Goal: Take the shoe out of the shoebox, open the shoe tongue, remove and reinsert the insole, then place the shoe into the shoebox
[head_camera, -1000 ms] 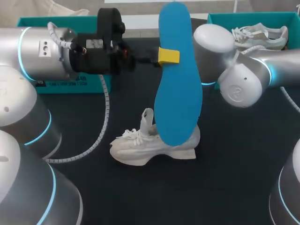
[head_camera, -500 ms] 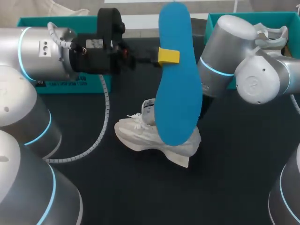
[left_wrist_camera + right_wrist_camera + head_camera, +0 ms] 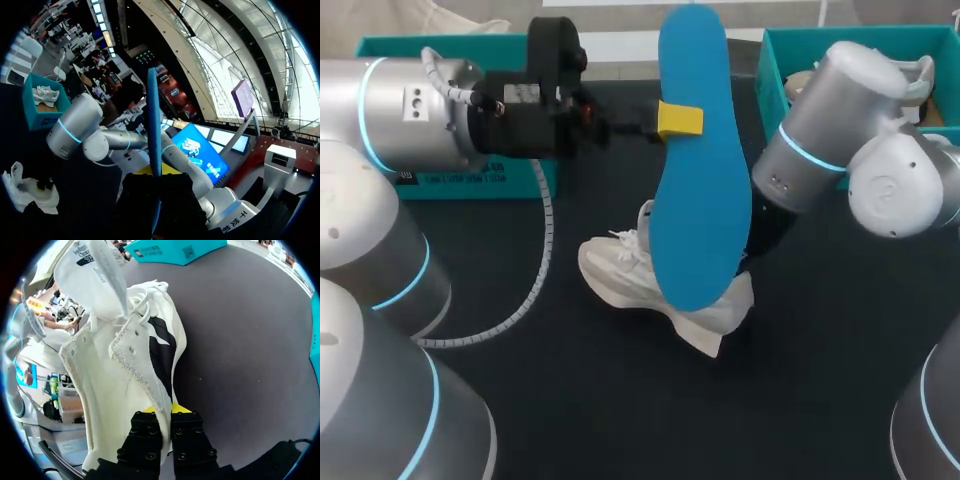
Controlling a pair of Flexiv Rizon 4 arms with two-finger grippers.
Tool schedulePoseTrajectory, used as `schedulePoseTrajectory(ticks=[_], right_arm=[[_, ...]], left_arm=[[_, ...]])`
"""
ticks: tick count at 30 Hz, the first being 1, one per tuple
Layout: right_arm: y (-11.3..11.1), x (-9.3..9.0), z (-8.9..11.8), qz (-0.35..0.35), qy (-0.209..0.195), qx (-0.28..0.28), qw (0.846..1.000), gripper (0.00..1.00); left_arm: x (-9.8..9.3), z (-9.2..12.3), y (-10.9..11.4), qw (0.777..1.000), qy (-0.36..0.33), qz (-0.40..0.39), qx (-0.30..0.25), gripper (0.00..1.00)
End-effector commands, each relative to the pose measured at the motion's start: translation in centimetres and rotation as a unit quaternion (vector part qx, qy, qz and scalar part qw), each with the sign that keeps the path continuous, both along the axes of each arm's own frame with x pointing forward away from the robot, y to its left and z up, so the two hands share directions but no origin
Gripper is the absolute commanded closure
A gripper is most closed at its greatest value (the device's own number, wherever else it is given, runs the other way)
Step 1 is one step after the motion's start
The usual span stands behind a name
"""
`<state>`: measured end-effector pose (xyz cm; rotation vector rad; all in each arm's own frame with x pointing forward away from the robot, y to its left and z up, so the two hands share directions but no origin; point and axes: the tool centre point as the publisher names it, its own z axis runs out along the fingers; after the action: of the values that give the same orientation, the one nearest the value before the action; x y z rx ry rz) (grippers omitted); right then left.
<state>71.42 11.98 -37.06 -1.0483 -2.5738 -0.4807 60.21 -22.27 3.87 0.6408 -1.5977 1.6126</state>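
My left gripper (image 3: 678, 120) is shut on the blue insole (image 3: 695, 200), holding it upright high above the table; in the left wrist view the insole (image 3: 154, 150) shows edge-on between the fingers. Below it lies the white shoe (image 3: 630, 275), tilted, with its tongue (image 3: 95, 275) pulled up. My right gripper (image 3: 161, 411) is shut on the shoe's side wall (image 3: 140, 360) near the opening. In the head view the insole hides that gripper. The teal shoebox (image 3: 775, 60) stands at the back right.
A second white shoe (image 3: 910, 80) lies in the shoebox. Another teal box piece (image 3: 450, 180) stands at the back left under my left arm. A coiled white cable (image 3: 535, 270) hangs from the left arm down to the table.
My right arm has swung to the right. The shoe has turned and tipped, its heel end lifting and shifting right. The left arm and the insole have not moved.
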Motion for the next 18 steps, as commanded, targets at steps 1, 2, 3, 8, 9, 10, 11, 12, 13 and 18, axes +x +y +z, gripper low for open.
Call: schedulePoseTrajectory(ticks=[1,2,3,8,9,10,11,12,13,18], right_arm=[[0.2,-0.5,0.7,-0.100,-0.036,-0.023,0.994,1.00],[0.2,-0.6,0.6,-0.126,-0.034,-0.044,0.991,1.00],[0.2,-0.7,0.6,-0.141,-0.048,-0.045,0.988,1.00],[0.5,-1.6,0.7,-0.208,-0.045,-0.076,0.974,1.00],[0.4,-1.8,0.8,-0.228,-0.049,-0.078,0.969,1.00],[0.4,-2.0,1.0,-0.239,-0.049,-0.080,0.966,1.00],[0.3,-2.1,1.0,-0.247,-0.049,-0.084,0.964,1.00],[0.3,-2.2,1.2,-0.271,-0.049,-0.095,0.957,1.00],[0.3,-2.3,1.2,-0.277,-0.045,-0.088,0.956,1.00],[-0.2,-2.0,1.0,-0.334,-0.052,-0.086,0.937,1.00]], left_arm=[[0.0,-0.1,-0.2,1.000,0.000,0.000,-0.001,1.00],[0.0,-0.1,-0.2,1.000,0.000,0.000,-0.001,1.00],[0.0,-0.1,-0.2,1.000,0.000,0.000,-0.001,1.00],[0.0,-0.1,-0.2,1.000,0.000,0.000,-0.001,1.00],[0.0,-0.1,-0.2,1.000,0.000,0.000,-0.001,1.00],[0.0,-0.1,-0.2,1.000,0.000,0.000,-0.001,1.00],[0.0,-0.1,-0.2,1.000,0.000,0.000,-0.001,1.00],[0.0,-0.1,-0.2,1.000,0.000,0.000,-0.001,1.00],[0.0,-0.1,-0.2,1.000,0.000,0.000,-0.001,1.00],[0.0,-0.1,-0.2,1.000,0.000,0.000,-0.001,1.00]])
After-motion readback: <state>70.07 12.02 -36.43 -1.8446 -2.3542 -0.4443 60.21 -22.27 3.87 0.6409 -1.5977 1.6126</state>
